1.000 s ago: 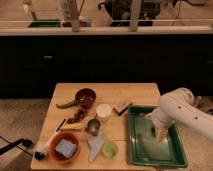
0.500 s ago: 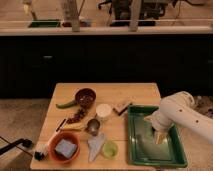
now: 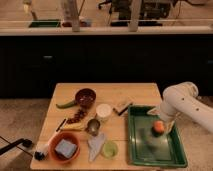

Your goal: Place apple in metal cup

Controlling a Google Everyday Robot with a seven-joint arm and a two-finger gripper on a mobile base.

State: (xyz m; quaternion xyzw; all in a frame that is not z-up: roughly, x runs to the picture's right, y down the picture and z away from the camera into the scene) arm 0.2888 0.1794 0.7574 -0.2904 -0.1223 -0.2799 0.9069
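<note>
Your gripper (image 3: 159,121) hangs over the green tray (image 3: 132,141) at the bench's (image 3: 135,93) right edge, tip right at the orange apple (image 3: 158,127); it is open, not gripping. Your metal cup (image 3: 93,126) stands mid-bench, toward the front edge.

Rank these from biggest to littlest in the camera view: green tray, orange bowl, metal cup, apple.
1. green tray
2. orange bowl
3. metal cup and apple: they look about alike, so I won't rank them.
The gripper is right at the apple, over the tray.
</note>
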